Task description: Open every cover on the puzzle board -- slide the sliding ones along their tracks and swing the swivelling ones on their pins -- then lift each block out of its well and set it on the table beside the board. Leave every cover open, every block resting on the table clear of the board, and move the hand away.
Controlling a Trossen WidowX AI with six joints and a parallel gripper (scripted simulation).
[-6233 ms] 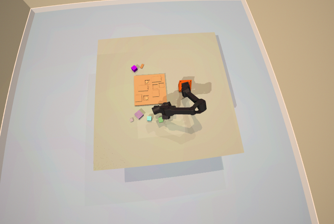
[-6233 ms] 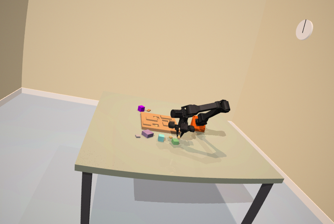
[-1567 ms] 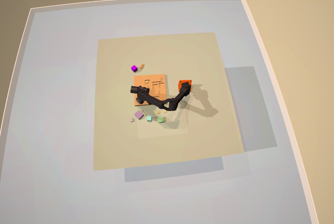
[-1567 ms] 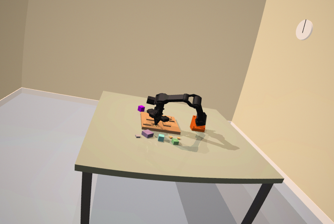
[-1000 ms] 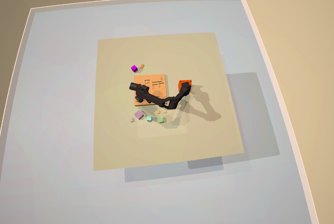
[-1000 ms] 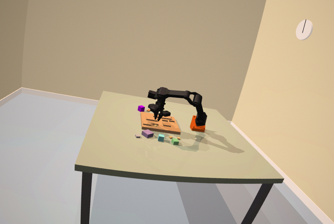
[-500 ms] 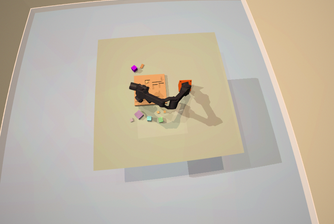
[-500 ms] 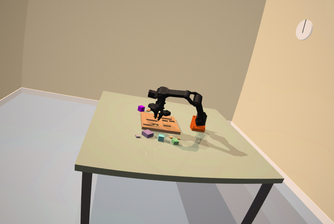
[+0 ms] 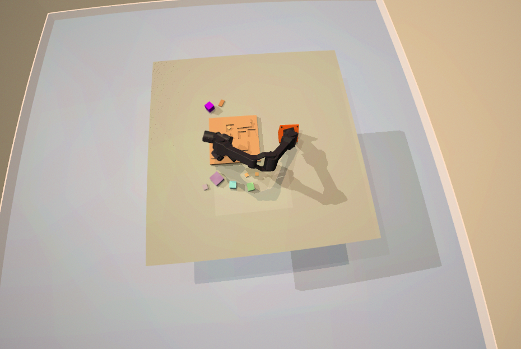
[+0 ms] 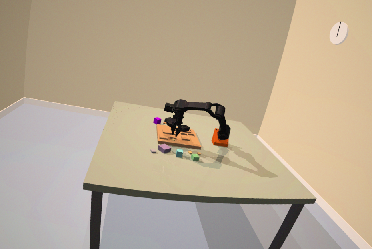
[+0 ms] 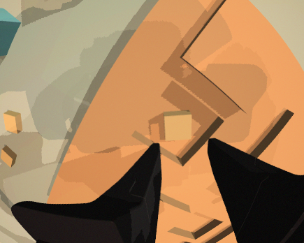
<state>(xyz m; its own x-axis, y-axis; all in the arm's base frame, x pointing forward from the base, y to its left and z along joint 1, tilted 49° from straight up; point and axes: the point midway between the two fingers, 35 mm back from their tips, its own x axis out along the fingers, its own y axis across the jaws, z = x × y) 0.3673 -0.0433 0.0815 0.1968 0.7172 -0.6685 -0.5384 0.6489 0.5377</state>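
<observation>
The orange puzzle board [image 9: 219,122] [image 10: 193,142] [image 11: 125,99] lies mid-table with its covers raised in relief. My gripper [image 10: 175,133] [image 11: 184,148] points down over the board's near-left part. It is partly open, with nothing between the fingers. In the wrist view a small tan block [image 11: 177,126] sits in a well just ahead of the fingertips, beside an angled cover [image 11: 209,87]. A lilac block [image 9: 216,178] [image 10: 164,148], a cyan cube [image 9: 232,184] [image 10: 179,152] [image 11: 1,31] and a green cube [image 9: 250,186] [image 10: 195,157] lie on the table in front of the board.
A magenta cube [image 9: 209,106] [image 10: 157,120] and a small orange block [image 9: 221,102] lie behind the board. Two small orange blocks [image 9: 246,175] [image 11: 13,123] and a small pale block [image 9: 205,186] [image 10: 153,151] lie among the front ones. The arm's orange base [image 9: 288,129] [image 10: 219,139] stands right of the board.
</observation>
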